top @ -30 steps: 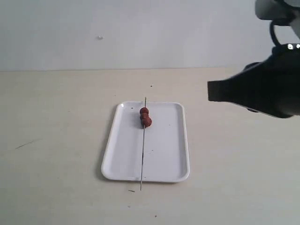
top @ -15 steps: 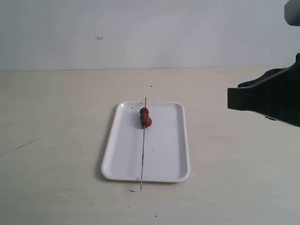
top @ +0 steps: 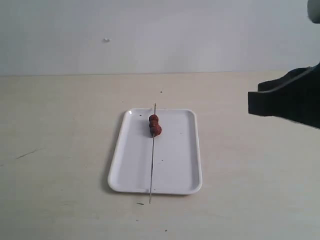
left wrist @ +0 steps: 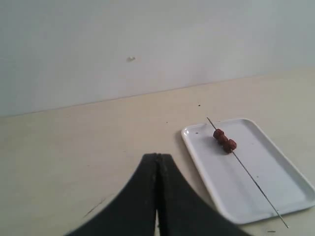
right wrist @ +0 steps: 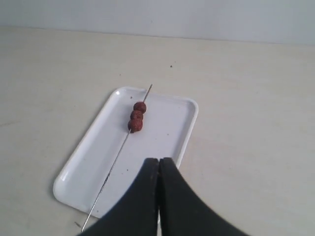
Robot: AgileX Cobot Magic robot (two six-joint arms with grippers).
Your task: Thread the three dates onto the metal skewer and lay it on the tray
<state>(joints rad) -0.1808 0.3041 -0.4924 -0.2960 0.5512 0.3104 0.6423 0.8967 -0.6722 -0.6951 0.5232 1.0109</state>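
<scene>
The skewer (top: 151, 165) lies lengthwise along the middle of the tray (top: 180, 165), its tips over both short edges so the rim props it. The 3 dates (top: 155, 125) bunch near the far edge. My left jaws and right jaws are pinched together, empty, off the tray; I judge the job done.

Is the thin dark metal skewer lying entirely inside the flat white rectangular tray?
No, both ends of the thin metal skewer stick out past the short rims of the white tray.
</scene>
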